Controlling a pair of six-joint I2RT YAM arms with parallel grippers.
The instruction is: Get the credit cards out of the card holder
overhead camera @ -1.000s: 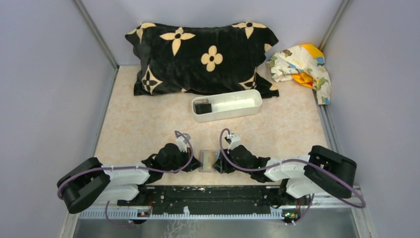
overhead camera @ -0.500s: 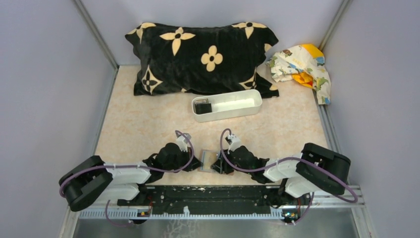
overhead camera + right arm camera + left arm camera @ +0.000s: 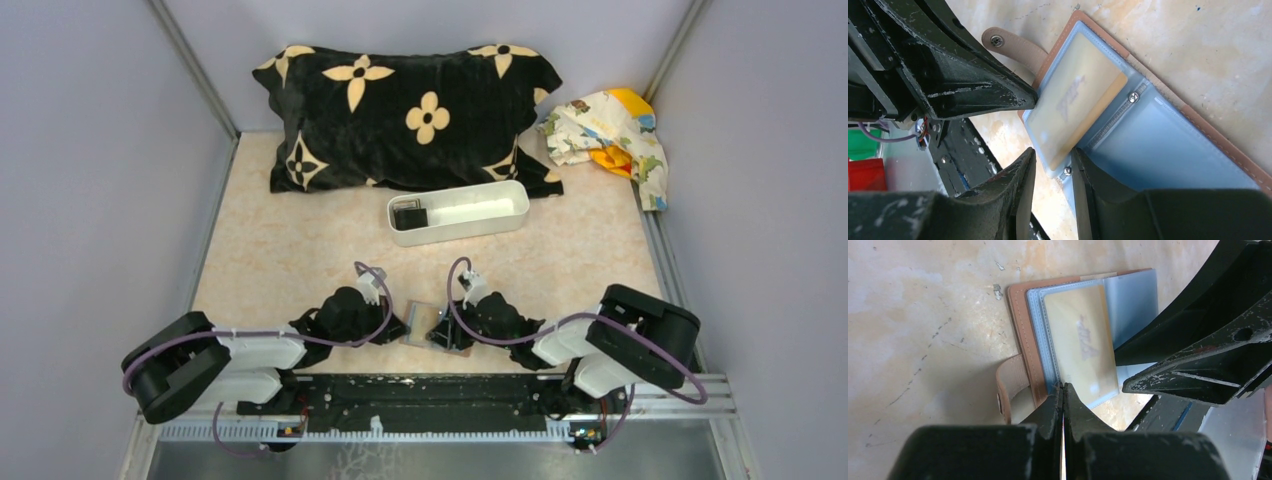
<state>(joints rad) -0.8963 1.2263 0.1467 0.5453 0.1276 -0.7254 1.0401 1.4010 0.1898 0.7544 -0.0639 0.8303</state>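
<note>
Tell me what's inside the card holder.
One tan card sits in a clear pocket of the open holder. The right gripper covers part, so other cards may be hidden.

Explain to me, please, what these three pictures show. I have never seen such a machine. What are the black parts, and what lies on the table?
The black parts are two robot arms, left and right, bolted at the near edge of the table. The wide picture looks down from above and behind them. The other two come from a small camera on each wrist.

At the back lie a black flowered pillow, a crumpled patterned cloth and a white tray with what look like dark cards inside.

Between the arms lies an open card holder, with a tan-yellow card in a clear pocket. The left gripper is shut, its tip at the pocket's edge. The right gripper stands open around the pocket's corner and grips nothing yet.
</note>
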